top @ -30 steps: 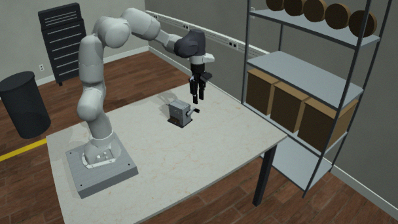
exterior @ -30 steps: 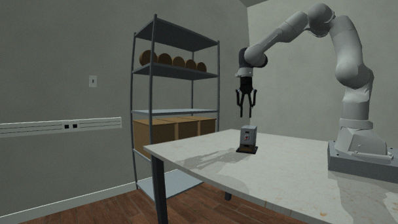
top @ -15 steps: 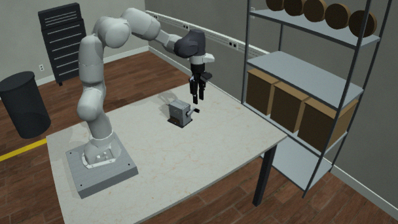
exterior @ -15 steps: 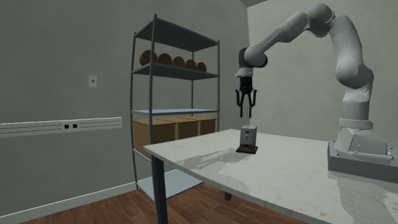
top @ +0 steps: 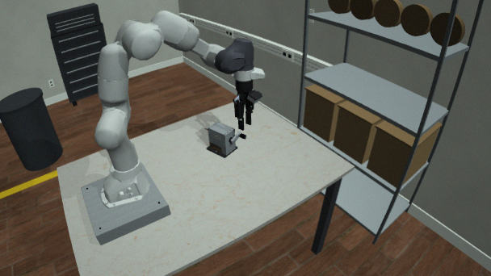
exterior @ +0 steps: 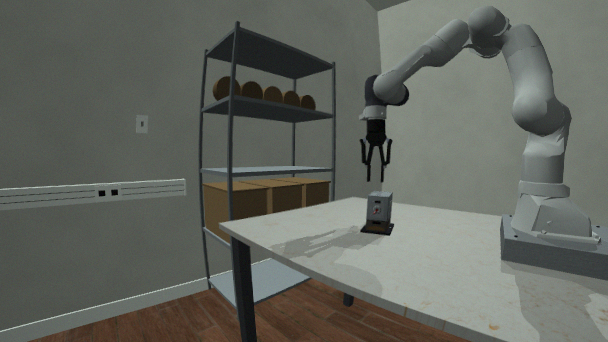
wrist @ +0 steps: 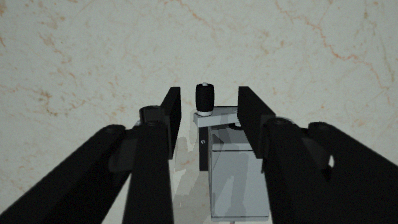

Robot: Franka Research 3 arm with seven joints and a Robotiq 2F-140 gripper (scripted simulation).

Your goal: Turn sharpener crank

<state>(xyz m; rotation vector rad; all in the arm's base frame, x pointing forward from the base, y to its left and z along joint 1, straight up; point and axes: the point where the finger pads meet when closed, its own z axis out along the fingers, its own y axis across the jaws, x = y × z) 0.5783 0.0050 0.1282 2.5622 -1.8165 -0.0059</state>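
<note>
The sharpener (top: 221, 139) is a small grey box on a dark base, standing on the marble table near its far edge. Its crank (top: 238, 137) sticks out of the right side, with a black knob at the end. In the wrist view the knob (wrist: 204, 97) lies below, between my fingers, beside the grey body (wrist: 235, 175). My gripper (top: 245, 123) hangs straight down, a little above the crank, with its fingers partly apart and nothing between them. In the exterior view the gripper (exterior: 375, 177) is clearly above the sharpener (exterior: 379, 211) and apart from it.
A metal shelf rack (top: 383, 101) with brown boxes and discs stands to the right of the table. The robot base (top: 123, 202) sits on the table's left front. A black bin (top: 28, 129) and a tool cabinet (top: 78, 52) stand on the floor to the left.
</note>
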